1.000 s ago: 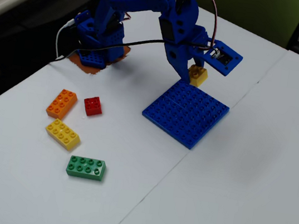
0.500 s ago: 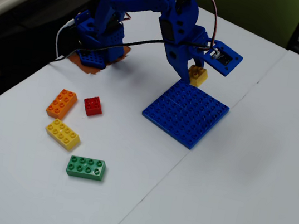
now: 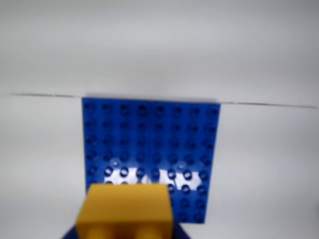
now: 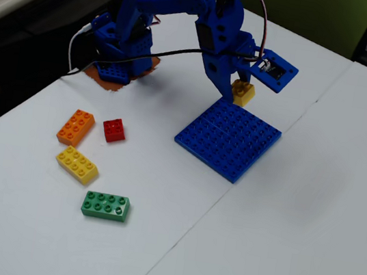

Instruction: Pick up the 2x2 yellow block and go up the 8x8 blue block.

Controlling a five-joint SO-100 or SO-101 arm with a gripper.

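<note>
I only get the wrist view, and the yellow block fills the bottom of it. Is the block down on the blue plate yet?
Observer: No. In the fixed view the yellow block hangs in the end effector just above the blue plate, over its far edge.
Operator: Anything else lying on the plate?
Observer: Nothing, its studs are bare.
Operator: Where are the other bricks?
Observer: Left of the plate in the fixed view: an orange brick, a red brick, a long yellow brick and a green brick.
</note>
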